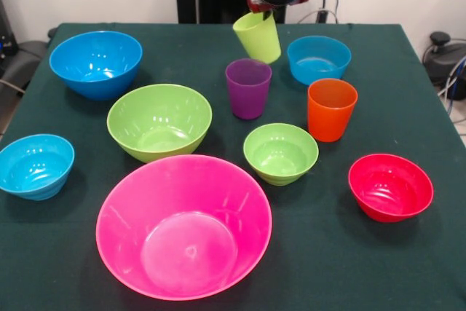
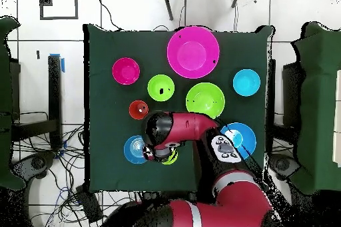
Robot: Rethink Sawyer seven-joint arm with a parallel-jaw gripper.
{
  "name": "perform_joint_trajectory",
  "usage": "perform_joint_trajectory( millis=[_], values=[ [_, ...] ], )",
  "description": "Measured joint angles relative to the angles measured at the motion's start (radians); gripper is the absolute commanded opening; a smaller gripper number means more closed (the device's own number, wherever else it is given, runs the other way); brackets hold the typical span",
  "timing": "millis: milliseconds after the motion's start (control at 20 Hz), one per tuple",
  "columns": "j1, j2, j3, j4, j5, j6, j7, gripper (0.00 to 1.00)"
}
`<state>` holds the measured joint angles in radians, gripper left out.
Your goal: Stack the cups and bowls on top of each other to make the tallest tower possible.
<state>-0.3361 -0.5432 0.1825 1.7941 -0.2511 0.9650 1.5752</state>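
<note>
Holding the lime cup [image 1: 258,36] by its rim: gripper [image 1: 266,12] clamped on it, cup lifted clear of the dark green table [image 1: 408,267] and tilted. Hanging just above and behind the purple cup [image 1: 247,88], which stands upright on the cloth. Orange cup [image 1: 331,109] upright too, just to the right of the purple one in the front view and a little nearer the camera. No tower built: every bowl sitting apart on the table, mouth up, nothing nested. Huge pink bowl [image 1: 184,225] at the front edge, large green bowl [image 1: 159,121] touching or just behind its rim, large blue bowl [image 1: 95,63] farther back on the left. Small green bowl [image 1: 280,153] between the pink bowl and the orange cup. Red bowl [image 1: 390,186] off to the right, well apart from the rest. One small light-blue bowl [image 1: 35,165] at the left edge, the other light-blue bowl [image 1: 318,59] at the back right, near the lifted cup. From overhead, red arm [image 2: 186,128] stretching across the table and covering the purple cup; only a sliver of lime visible under the wrist.
</note>
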Motion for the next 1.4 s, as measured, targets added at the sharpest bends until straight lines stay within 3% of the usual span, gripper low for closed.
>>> perform_joint_trajectory(
  millis=[800, 1400],
  values=[
    [-0.02, -0.008, 0.001, -0.043, 0.0, 0.052, 0.0, 0.0],
    [-0.008, -0.115, 0.001, -0.043, 0.0, 0.225, 0.0, 0.0]
  ],
)
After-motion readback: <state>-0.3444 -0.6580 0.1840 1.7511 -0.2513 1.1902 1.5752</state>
